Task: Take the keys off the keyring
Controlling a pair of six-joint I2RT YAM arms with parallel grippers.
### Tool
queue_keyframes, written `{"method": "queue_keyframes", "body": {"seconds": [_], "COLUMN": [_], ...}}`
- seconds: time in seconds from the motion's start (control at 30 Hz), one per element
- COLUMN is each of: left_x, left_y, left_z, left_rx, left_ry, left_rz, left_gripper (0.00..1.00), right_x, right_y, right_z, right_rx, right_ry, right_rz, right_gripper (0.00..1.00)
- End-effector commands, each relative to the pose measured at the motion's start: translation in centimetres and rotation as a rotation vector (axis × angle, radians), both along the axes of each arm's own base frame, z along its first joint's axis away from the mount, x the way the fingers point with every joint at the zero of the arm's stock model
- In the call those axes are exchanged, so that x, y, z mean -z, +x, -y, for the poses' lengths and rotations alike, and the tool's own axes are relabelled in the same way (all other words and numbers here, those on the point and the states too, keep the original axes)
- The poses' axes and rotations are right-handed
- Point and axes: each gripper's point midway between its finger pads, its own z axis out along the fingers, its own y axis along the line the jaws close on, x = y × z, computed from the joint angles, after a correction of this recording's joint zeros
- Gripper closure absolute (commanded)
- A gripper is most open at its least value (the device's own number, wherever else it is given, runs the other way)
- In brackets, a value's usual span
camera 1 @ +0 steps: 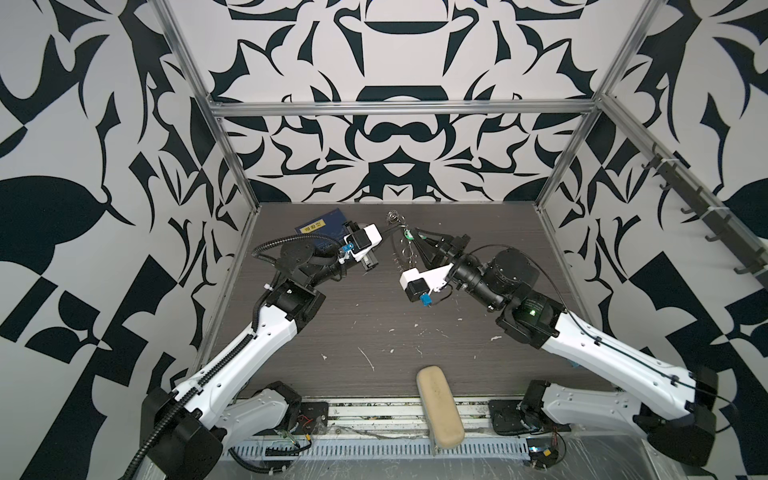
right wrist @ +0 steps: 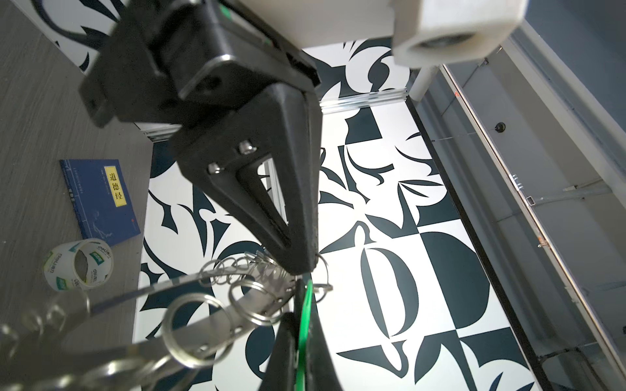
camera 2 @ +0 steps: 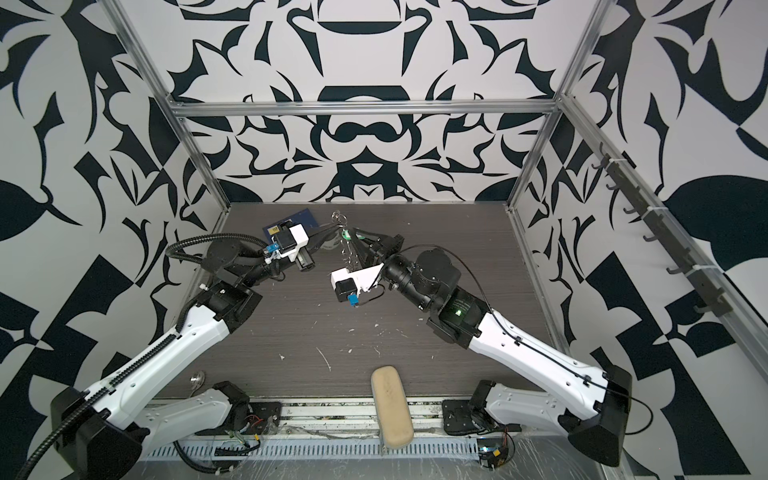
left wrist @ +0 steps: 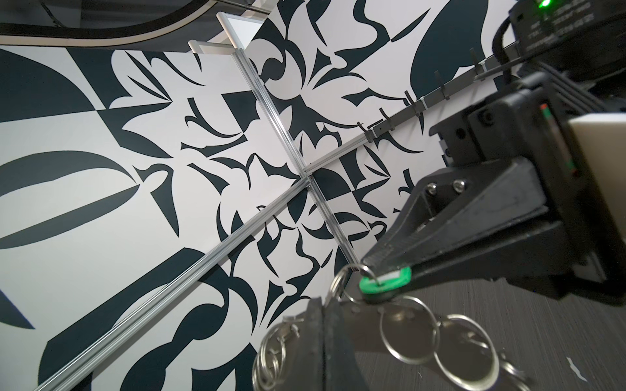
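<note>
A blue book [camera 1: 326, 220] with a yellow label of Chinese characters lies flat on the dark wood-grain bench [camera 1: 374, 324], close to the black-and-white patterned back wall [camera 1: 395, 137]. Just beside one corner of the book sits a clear tape roll [right wrist: 79, 264] printed in green and white. Well apart from the book, a beige oblong case [camera 1: 439, 405] overhangs the opposite bench edge. Small white scraps [camera 1: 368, 357] lie scattered between the book and the case.

one green key [left wrist: 386, 282], one keyring [right wrist: 233, 321], one book [right wrist: 100, 199], one tape roll [right wrist: 79, 264], one case [camera 1: 439, 405].
</note>
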Motion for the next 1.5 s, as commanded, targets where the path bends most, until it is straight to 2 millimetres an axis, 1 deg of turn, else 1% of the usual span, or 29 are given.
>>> {"method": "queue_keyframes", "body": {"seconds": [0.0, 0.27, 0.47, 0.67, 0.8, 0.83, 0.87, 0.9, 0.97, 1.0, 1.13, 1.2, 1.27, 1.47], "left_x": [-5.9, -5.6, -5.4, -5.8, -6.2, -6.2, -6.3, -6.2, -5.8, -5.6, -4.8, -4.6, -4.6, -4.8], "left_y": [-1.8, -0.3, 0.0, -0.3, -0.5, -0.5, -0.6, -0.6, -0.5, -0.4, -0.8, -1.2, -1.6, -2.3], "left_z": [-2.2, -2.2, -2.3, -2.4, -2.4, -2.4, -2.4, -2.3, -2.1, -2.0, -1.3, -0.8, -0.6, -0.5], "left_rx": [-0.044, -0.103, -0.124, -0.118, -0.098, -0.094, -0.090, -0.079, -0.056, -0.043, 0.038, 0.087, 0.128, 0.171], "left_ry": [-0.139, -0.130, -0.125, -0.135, -0.155, -0.157, -0.161, -0.152, -0.113, -0.094, -0.051, -0.035, -0.033, -0.022], "left_rz": [0.155, 0.119, 0.111, 0.114, 0.093, 0.086, 0.083, 0.073, 0.028, 0.001, -0.075, -0.102, -0.120, -0.159], "left_gripper": [1.00, 1.00, 1.00, 1.00, 1.00, 1.00, 1.00, 1.00, 1.00, 1.00, 1.00, 1.00, 1.00, 1.00], "right_x": [5.8, 6.8, 7.8, 8.9, 8.9, 8.4, 7.3, 5.8, 3.2, 2.3, -0.7, -1.4, -1.4, -2.4], "right_y": [-0.2, -0.3, -0.7, -0.4, -0.1, -0.2, -0.5, -1.2, -2.1, -2.0, -2.0, -1.9, -1.6, -0.4], "right_z": [-1.9, -3.8, -4.9, -4.9, -4.7, -4.7, -4.8, -4.6, -3.6, -2.9, -1.0, -0.6, -0.4, 0.9], "right_rx": [-0.057, -0.086, -0.106, -0.090, -0.063, -0.062, -0.079, -0.112, -0.167, -0.181, -0.253, -0.272, -0.284, -0.374], "right_ry": [-0.238, -0.403, -0.486, -0.532, -0.538, -0.512, -0.439, -0.341, -0.193, -0.137, 0.024, 0.074, 0.112, 0.326], "right_rz": [-0.070, 0.021, 0.058, 0.065, 0.084, 0.071, 0.038, -0.023, -0.132, -0.182, -0.345, -0.399, -0.449, -0.631], "right_gripper": [1.00, 1.00, 1.00, 1.00, 1.00, 1.00, 1.00, 1.00, 1.00, 1.00, 1.00, 1.00, 1.00, 1.00]}}
